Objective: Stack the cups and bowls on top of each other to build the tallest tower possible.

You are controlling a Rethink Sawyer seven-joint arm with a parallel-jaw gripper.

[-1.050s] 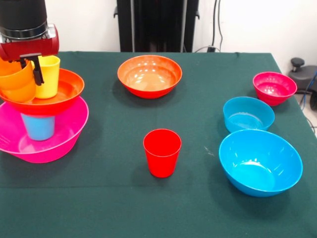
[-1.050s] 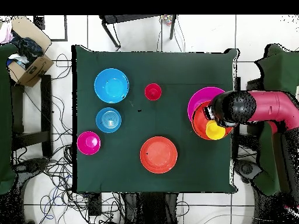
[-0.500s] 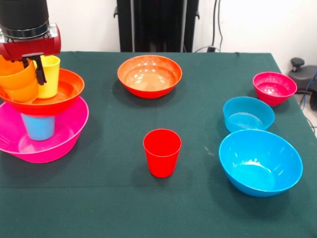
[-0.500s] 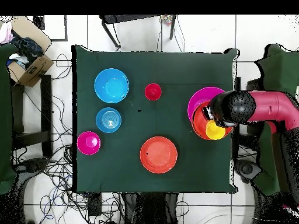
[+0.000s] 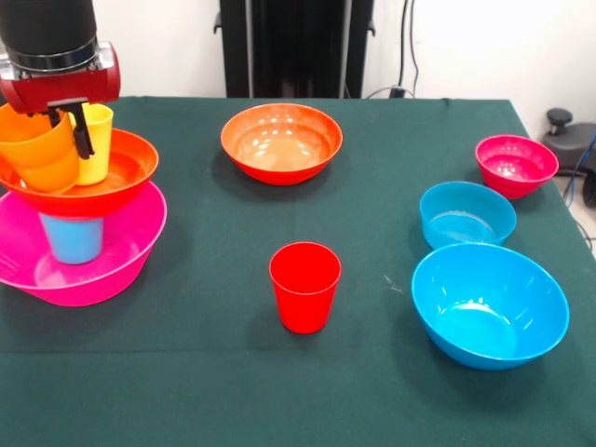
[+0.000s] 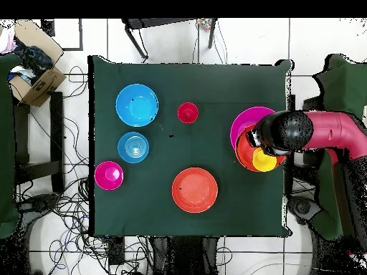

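Here, seen from the front, the gripper (image 5: pixel 58 126) hangs at the far left over the tower (image 5: pixel 79 219); its dark finger (image 5: pixel 84 130) lies against the rim of the orange cup (image 5: pixel 39 149), which it grips tilted above the orange-red bowl (image 5: pixel 112 182); the jaws are closed to the cup wall's thickness; the yellow cup (image 5: pixel 96 140) stands upright in that bowl, just right of the orange one; the bowl sits on a light blue cup (image 5: pixel 71 239) inside the large pink bowl (image 5: pixel 126 247); a red cup (image 5: pixel 304 286) stands alone near the middle; a second orange-red bowl (image 5: pixel 281 142) lies far behind it; three bowls, magenta (image 5: pixel 515 165), small blue (image 5: pixel 466 214), large blue (image 5: pixel 489 304), sit at the right.

From overhead, the arm (image 6: pixel 326 132) covers much of the tower at the table's (image 6: pixel 215 93) right edge; the yellow cup (image 6: pixel 264 160) shows beside it.
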